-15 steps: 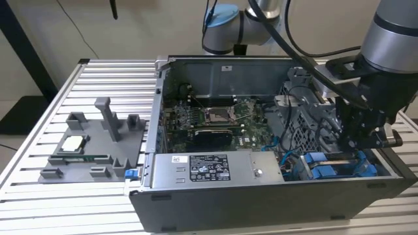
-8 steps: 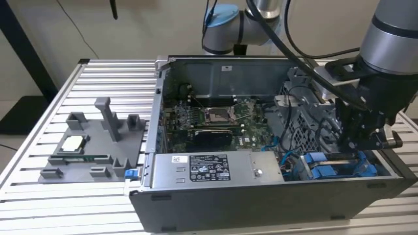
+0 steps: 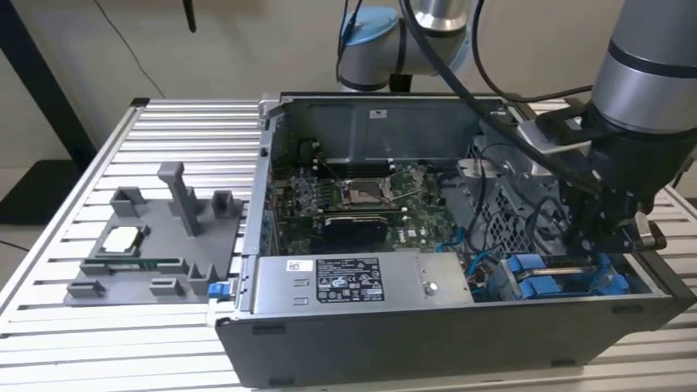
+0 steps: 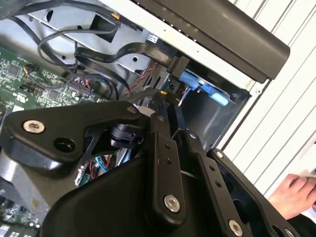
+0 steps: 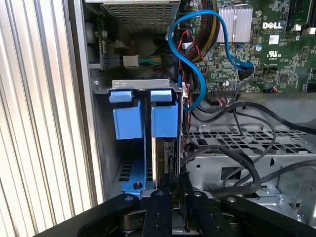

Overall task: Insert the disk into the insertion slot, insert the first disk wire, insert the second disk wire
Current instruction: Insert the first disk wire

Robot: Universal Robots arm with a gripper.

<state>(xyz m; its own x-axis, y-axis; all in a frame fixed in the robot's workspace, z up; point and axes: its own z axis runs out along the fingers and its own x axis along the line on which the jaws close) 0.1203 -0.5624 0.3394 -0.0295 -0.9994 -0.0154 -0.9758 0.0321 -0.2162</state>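
Note:
The disk (image 5: 165, 121), in its bright blue caddy, stands on edge inside the insertion slot (image 5: 143, 85) at the case's front corner, on the exterior view's right (image 3: 544, 273). A flat black wire ends in a connector (image 4: 175, 66) that sits against the disk's end (image 4: 200, 85). My gripper (image 5: 174, 185) reaches down into the bay right beside the disk (image 3: 599, 249). Its fingers (image 4: 163, 143) are drawn close together on the dark end of a second black wire, at the fingertips (image 4: 165, 98). What lies below the fingertips is hidden.
A blue cable (image 5: 197, 84) and several black wires loop over the perforated cage (image 5: 237, 143) beside the bay. The power supply (image 3: 348, 278) and motherboard (image 3: 360, 200) fill the case. A grey parts tray (image 3: 153, 245) lies on the slatted table. A person's hand (image 4: 291, 192) rests outside the case.

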